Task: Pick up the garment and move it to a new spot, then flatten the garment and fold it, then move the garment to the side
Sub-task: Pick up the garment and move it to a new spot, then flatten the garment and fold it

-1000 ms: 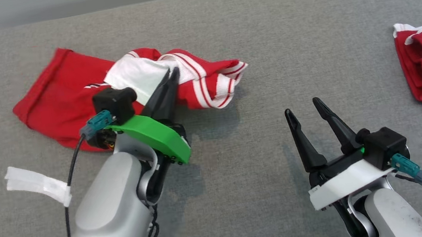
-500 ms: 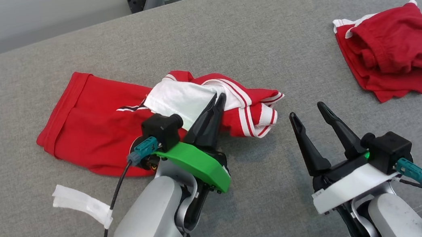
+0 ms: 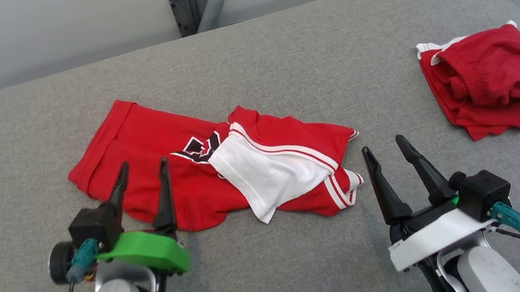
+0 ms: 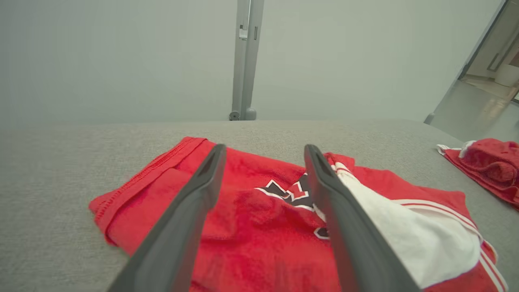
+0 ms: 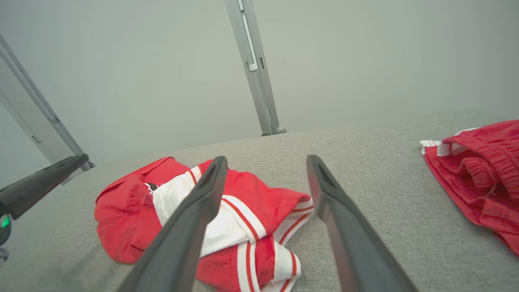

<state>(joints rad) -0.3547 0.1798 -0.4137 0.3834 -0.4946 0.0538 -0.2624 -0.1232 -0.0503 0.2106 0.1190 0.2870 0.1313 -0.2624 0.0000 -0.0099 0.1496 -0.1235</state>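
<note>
Near garment (image 3: 163,138), left gripper (image 3: 143,163) spread, empty

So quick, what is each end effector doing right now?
Left end effector: open, holding nothing, by the crumpled red-and-white fabric garment.
Right end effector: open, holding nothing.

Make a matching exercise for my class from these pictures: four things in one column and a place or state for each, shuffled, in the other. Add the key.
Things
1. red-and-white jersey
2. bundled red garment
3. left gripper
4. metal post

Places or states
A. stands beyond the far edge of the grey surface
B. lies at the surface's right end
C. open, holding nothing
D. lies crumpled mid-surface, white panel on top

Pairs: 1-D, 2-B, 3-C, 4-A
</note>
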